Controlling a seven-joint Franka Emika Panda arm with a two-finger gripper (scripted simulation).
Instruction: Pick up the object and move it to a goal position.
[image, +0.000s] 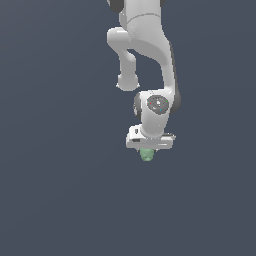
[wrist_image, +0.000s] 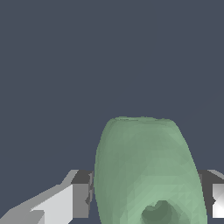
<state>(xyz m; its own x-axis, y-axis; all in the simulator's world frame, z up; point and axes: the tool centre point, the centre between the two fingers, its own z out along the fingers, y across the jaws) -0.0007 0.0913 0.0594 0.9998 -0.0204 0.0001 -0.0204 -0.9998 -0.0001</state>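
Both fingers (wrist_image: 81, 199) of the gripper (image: 147, 150) are pinching the object (wrist_image: 146, 170) — gripped firmly for carrying, it is poking out at 6 o'clock below the hand.

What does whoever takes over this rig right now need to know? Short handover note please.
Gripper: fingers sit on both sides of the pale green blob and appear shut on it.
Blob: sticks out just below the white hand in the exterior view.
Done: the grasp looks made.
Left: carry it to the goal and release. No goal marker shows in either view, and lift height cannot be judged against the plain dark background.
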